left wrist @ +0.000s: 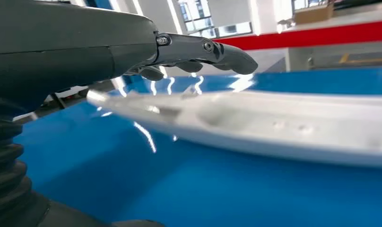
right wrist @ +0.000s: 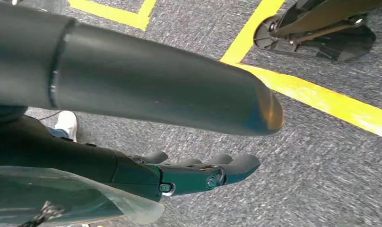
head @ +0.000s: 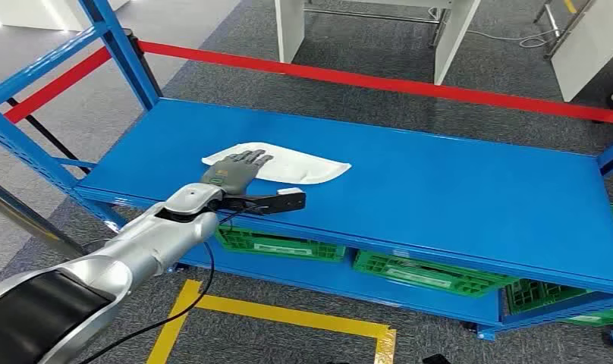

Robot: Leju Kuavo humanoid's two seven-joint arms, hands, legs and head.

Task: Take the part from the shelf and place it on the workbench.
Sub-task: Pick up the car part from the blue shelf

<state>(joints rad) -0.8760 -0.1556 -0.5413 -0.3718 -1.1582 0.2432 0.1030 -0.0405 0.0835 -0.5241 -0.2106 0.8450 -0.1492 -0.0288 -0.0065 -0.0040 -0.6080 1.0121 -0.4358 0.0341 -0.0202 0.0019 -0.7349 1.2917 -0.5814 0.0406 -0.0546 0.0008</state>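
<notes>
The left hand (head: 235, 170), fingers spread flat and holding nothing, hovers over the near end of the flat white part (head: 288, 165) on the blue shelf (head: 455, 197). That thin, low part could slide away instead of lifting.

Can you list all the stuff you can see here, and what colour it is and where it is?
Part: one, white, flat on the shelf top, under the left hand's fingers.
Shelf: one, blue, in front of the robot.
Crates: at least three, green, on the lower level.
Barrier strip: one, red, behind the shelf.
Floor tape: yellow lines on grey carpet.
White furniture legs: beyond the barrier.
Left hand: grey, fingers spread over the part's near end.
Right hand: dark, hanging above the carpet, holding nothing.
</notes>
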